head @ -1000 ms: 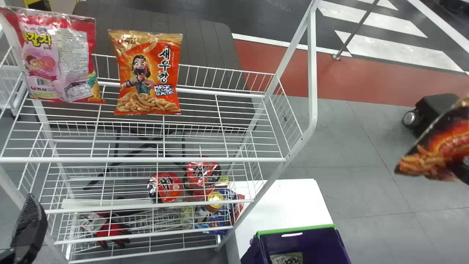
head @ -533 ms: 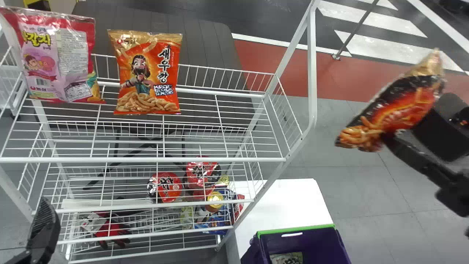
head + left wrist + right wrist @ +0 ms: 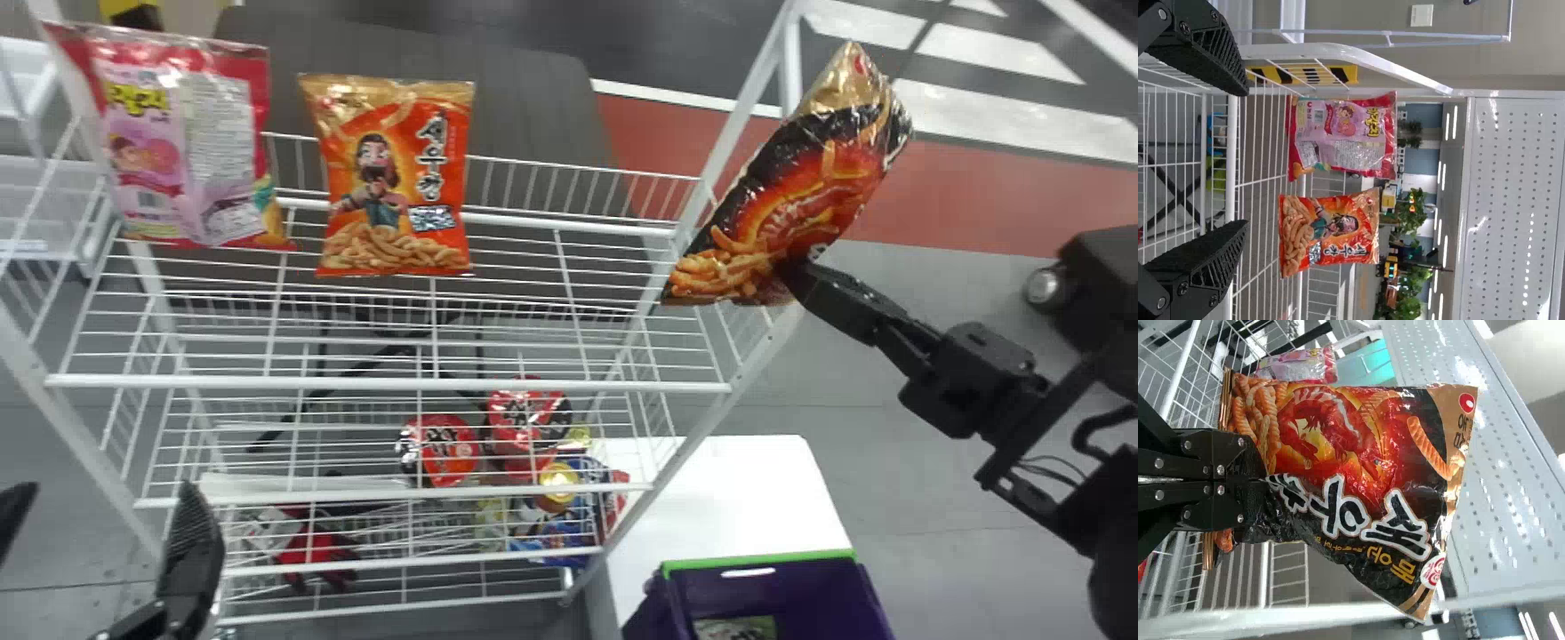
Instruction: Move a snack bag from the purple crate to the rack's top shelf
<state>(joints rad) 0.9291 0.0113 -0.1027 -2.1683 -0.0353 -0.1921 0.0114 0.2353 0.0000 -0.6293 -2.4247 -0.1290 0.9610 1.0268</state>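
My right gripper [image 3: 800,276] is at the rack's right end, shut on a black-and-red snack bag [image 3: 800,196] that it holds tilted by the top shelf's right corner. In the right wrist view the gripper [image 3: 1261,480] pinches the bag [image 3: 1345,460] near one end. The rack's top shelf [image 3: 391,384] bears a pink bag [image 3: 182,151] and an orange bag [image 3: 396,178], both upright. The purple crate [image 3: 773,587] stands low at the bottom, with a bag [image 3: 736,628] inside. My left gripper [image 3: 98,542] waits open at the lower left; its wrist view shows the gripper [image 3: 1245,157] empty.
White posts [image 3: 711,418] and a low wire rail [image 3: 578,191] bound the top shelf's right end. Lower shelves hold red packages [image 3: 437,449] and red gloves [image 3: 316,551]. A white surface [image 3: 747,489] lies behind the crate.
The right gripper has come in from the right edge, carrying the black-and-red bag leftward to the rack's end. The left gripper has shifted rightward. The head view has turned slightly left.
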